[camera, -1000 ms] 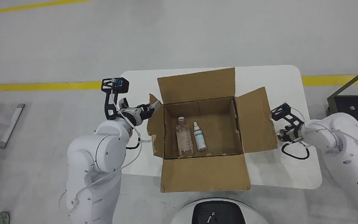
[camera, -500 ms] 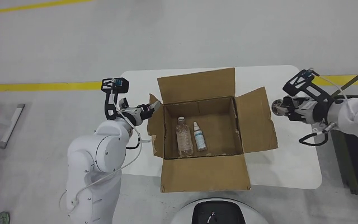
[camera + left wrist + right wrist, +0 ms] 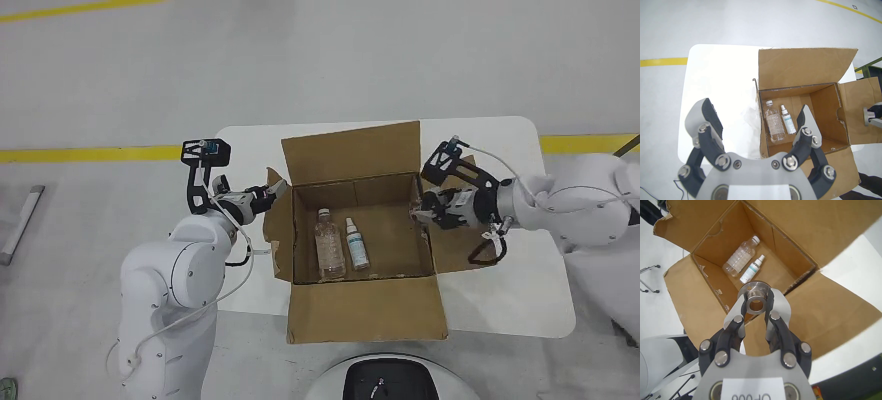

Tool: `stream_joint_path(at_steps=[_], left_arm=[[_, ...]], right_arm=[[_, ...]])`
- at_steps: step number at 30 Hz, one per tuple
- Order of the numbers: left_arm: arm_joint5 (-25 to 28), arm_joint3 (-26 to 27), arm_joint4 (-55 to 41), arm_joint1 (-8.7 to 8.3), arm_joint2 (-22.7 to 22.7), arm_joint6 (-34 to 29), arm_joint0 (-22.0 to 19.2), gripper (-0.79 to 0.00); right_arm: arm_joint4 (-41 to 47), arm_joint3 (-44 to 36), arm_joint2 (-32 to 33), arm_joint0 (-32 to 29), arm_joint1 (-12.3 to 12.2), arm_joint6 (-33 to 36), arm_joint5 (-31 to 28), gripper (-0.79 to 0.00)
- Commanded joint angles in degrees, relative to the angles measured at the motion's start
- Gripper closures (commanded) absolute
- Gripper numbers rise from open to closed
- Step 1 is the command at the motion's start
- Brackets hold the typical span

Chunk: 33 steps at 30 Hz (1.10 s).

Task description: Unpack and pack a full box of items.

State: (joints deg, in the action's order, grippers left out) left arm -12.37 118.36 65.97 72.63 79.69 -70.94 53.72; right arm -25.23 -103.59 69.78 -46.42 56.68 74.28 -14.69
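**Finding 1: right arm.** The right gripper (image 3: 757, 297) is closed on a metal bushing (image 3: 754, 288). It has 1 pad on each side of the narrow collar, and the wide flange faces away from the wrist. It hangs over the right rim of the box (image 3: 395, 235), at the edge of the opening. In my judgement the collar was chosen because it fits between the pads, and this position suits lowering the part onto the bare floor below.

**Finding 2: left arm.** The left gripper (image 3: 755, 105) is spread wide and holds nothing. It hangs over the table (image 3: 715, 75), just beside the box's left wall and apart from the contents. It is probably placed there to leave the opening free for the other arm (it may also be there to steady the box; I cannot tell).

**Finding 3: container.** The box stands upright on the table with all 4 flaps folded outward, so the opening is unobstructed. It holds 2 items: a clear plastic bottle (image 3: 774, 123) and a smaller spray bottle (image 3: 787, 121). They lie flat side by side near the left wall, caps toward the far wall. The right half of the floor is bare.

**Assessment.** The box is far from full. A part held over the opening suggests packing.
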Motion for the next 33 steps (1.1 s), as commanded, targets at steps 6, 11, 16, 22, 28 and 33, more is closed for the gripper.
stream_joint_path(at_steps=[6, 11, 16, 22, 28, 33], left_arm=[[0.0, 0.0, 0.0, 0.0, 0.0, 0.0, 0.0, -0.785], [0.0, 0.0, 0.0, 0.0, 0.0, 0.0, 0.0, -0.785], [0.0, 0.0, 0.0, 0.0, 0.0, 0.0, 0.0, -0.785], [0.0, 0.0, 0.0, 0.0, 0.0, 0.0, 0.0, -0.785], [0.0, 0.0, 0.0, 0.0, 0.0, 0.0, 0.0, -0.785], [0.0, 0.0, 0.0, 0.0, 0.0, 0.0, 0.0, -0.785]], right_arm=[[3.2, 11.39, -11.12, 7.57, 2.33, -1.27, 0.13, 0.0], [3.31, 12.77, -12.25, 8.35, 2.62, -1.44, 0.24, 0.0], [3.31, 12.77, -12.25, 8.35, 2.62, -1.44, 0.24, 0.0], [-3.91, 11.49, -14.11, 7.38, 2.57, -2.76, 2.28, 0.0], [-7.49, 11.97, -19.47, 8.58, 4.17, -6.92, 8.76, 0.0], [-10.85, 15.88, -26.9, 11.72, 7.0, -9.51, 16.46, 0.0]])
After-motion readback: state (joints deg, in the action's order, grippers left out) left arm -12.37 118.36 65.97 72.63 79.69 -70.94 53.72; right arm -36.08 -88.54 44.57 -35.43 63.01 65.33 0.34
